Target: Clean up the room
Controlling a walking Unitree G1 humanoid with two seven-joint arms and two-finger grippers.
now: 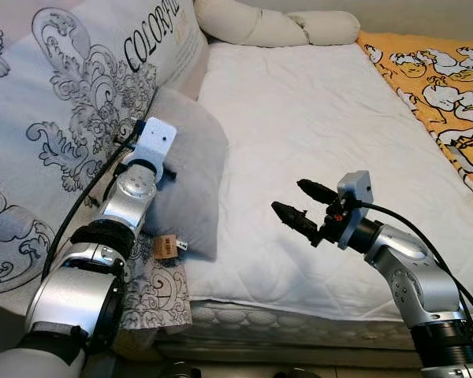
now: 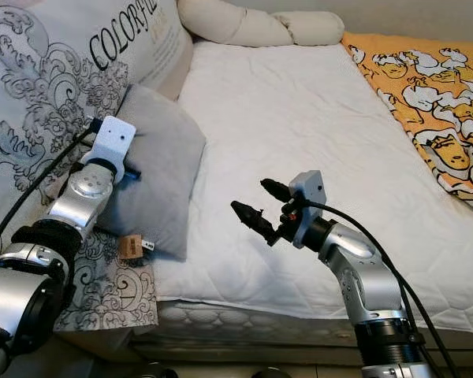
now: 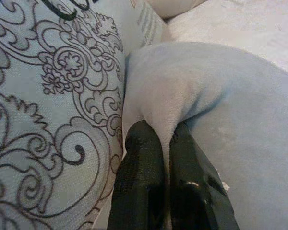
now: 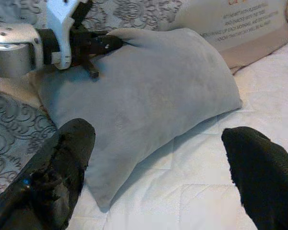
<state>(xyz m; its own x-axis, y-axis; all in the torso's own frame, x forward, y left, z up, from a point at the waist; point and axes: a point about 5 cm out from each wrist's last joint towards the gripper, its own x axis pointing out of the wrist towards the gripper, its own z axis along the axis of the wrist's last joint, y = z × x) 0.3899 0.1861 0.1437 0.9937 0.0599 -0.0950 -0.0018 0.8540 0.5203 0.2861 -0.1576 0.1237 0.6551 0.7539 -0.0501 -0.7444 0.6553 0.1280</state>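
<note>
I see grey pillow (image 1: 191, 169) at bed's (image 1: 315, 142) left edge, leaning on big patterned cushion (image 1: 55, 102) — long axis runs head to foot of bed. Left gripper (image 3: 165, 143) pinches pillow's fabric. Right gripper (image 1: 301, 206) hovers over bed, fingers spread — facing pillow.

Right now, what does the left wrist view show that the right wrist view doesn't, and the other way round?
Left wrist view alone: up close, the left tool has its black fingers shut on a pinched fold of the soft grey velvet pillow.

Right wrist view alone: the right tool with its fingers spread wide, the white quilted mattress cover, and the left tool's white wrist housing.

Both: the grey pillow and the large cushion with black scroll print beside it.
</note>
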